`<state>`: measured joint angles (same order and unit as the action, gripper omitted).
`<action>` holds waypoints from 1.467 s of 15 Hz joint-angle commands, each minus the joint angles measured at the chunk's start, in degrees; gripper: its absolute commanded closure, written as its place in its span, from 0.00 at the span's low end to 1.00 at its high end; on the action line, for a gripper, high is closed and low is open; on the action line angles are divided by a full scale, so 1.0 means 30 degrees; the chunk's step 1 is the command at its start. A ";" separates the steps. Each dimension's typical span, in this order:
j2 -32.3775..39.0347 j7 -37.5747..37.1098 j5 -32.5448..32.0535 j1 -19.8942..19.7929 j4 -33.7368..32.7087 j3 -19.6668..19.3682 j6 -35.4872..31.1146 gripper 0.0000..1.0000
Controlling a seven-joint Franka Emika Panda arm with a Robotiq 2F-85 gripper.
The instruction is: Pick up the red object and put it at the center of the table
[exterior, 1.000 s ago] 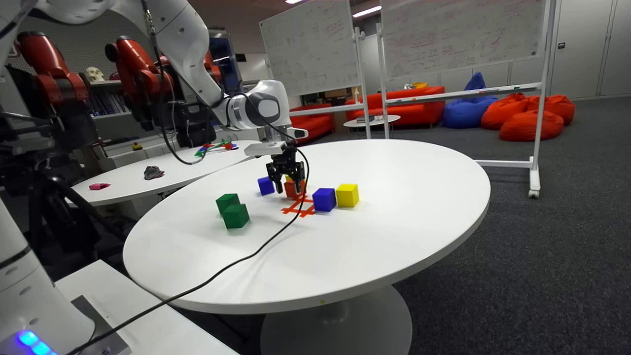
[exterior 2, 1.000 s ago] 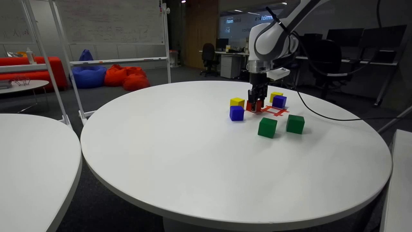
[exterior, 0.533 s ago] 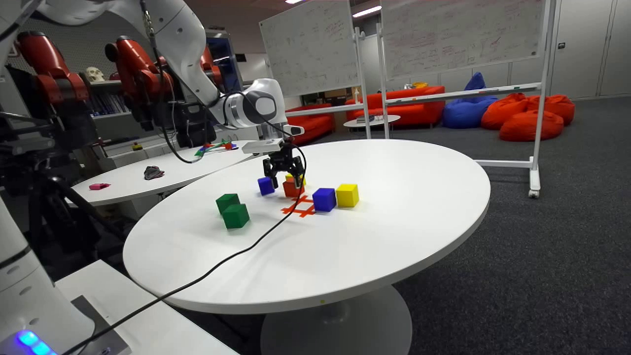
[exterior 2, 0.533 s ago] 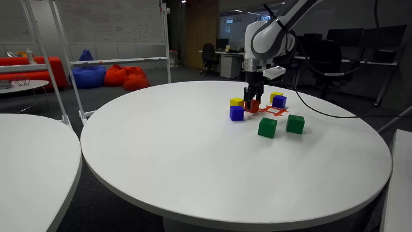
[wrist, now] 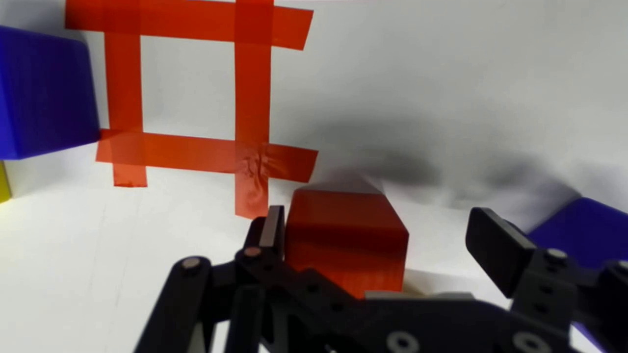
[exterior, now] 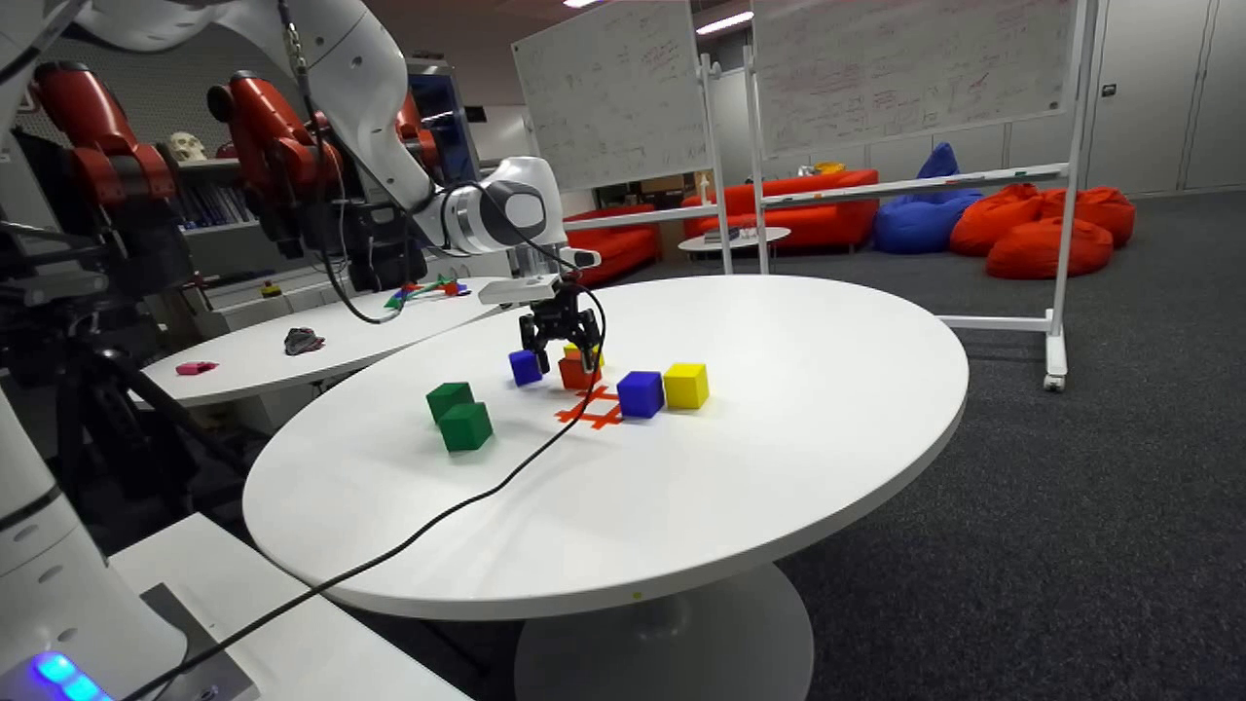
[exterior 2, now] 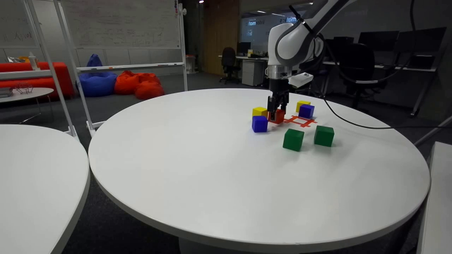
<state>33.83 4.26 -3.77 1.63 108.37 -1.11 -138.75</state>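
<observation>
I'm seeing a big round white table (exterior: 759, 477) filling the middle of the frame in an exterior view. The black gripper (exterior: 565, 368) is hanging over it, fingers spread apart. In the wrist view, the red block (wrist: 346, 235) is sitting on the table, lower middle of the frame, between the fingers, just beside the left one, farther from the right one.

In the wrist view we can't see the whole red block (wrist: 346, 238) cuz the gripper (wrist: 378, 228) covers some. Left edge chops a blue block (wrist: 49, 93) and leaves us a sliver of yellow block (wrist: 3, 187). Tape grid (wrist: 252, 88) runs off the top. In an exterior view we can't read the whiteboard (exterior: 910, 63), too faint.
</observation>
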 commanded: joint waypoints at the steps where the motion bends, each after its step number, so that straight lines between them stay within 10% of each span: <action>1: 0.0006 -0.0081 -0.0120 -0.0132 -0.0030 0.0142 0.0036 0.00; 12: 0.0094 -0.0053 -0.0109 -0.0157 -0.0033 0.0151 -0.0089 0.00; 13: 0.0095 -0.0078 -0.0199 -0.0115 -0.0007 0.0101 -0.0092 0.25; 19: 0.0003 0.0142 -0.0240 -0.0275 0.0209 0.0056 -0.0171 0.65; 22: -0.0027 0.0211 -0.0219 -0.0375 0.0287 0.0024 -0.0204 0.68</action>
<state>34.02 4.32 -3.78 1.38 108.38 -1.19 -138.75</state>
